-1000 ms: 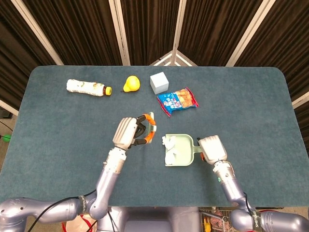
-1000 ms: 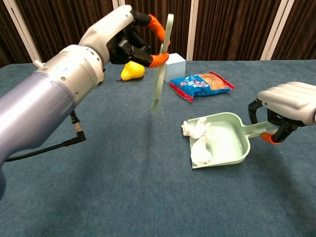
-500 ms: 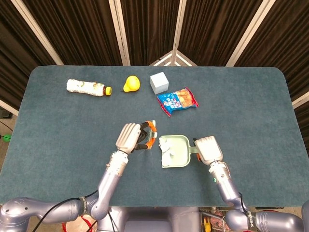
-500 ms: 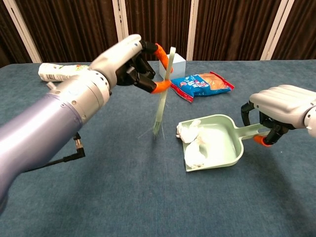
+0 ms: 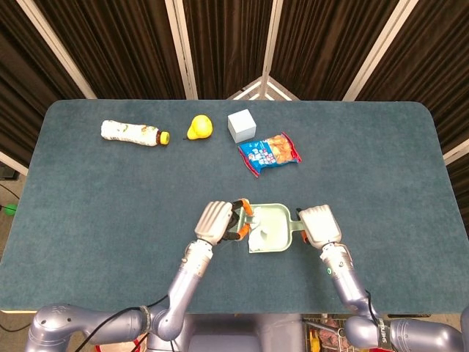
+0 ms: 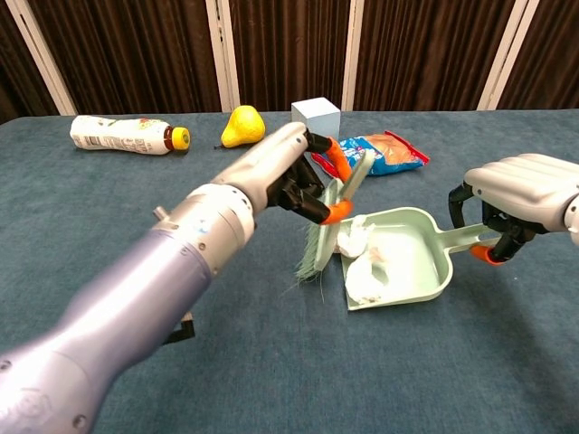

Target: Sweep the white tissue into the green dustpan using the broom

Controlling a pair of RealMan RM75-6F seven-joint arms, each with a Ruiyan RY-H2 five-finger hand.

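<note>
The green dustpan (image 5: 276, 226) (image 6: 421, 255) lies on the table with crumpled white tissue (image 5: 258, 237) (image 6: 365, 268) in its open left side. My left hand (image 5: 215, 222) (image 6: 288, 172) grips the pale green broom (image 6: 332, 226) by its handle. The bristles hang at the pan's mouth, right beside the tissue. My right hand (image 5: 320, 225) (image 6: 522, 196) holds the dustpan's handle at the right.
At the back of the blue table stand a drink bottle (image 5: 134, 133), a yellow pear (image 5: 198, 127), a white cube (image 5: 242, 125) and a blue snack bag (image 5: 270, 152). The table's front edge runs well below the hands in the head view.
My left hand has carried the broom right and down, from clear of the pan to its mouth. The dustpan and right hand shifted slightly.
</note>
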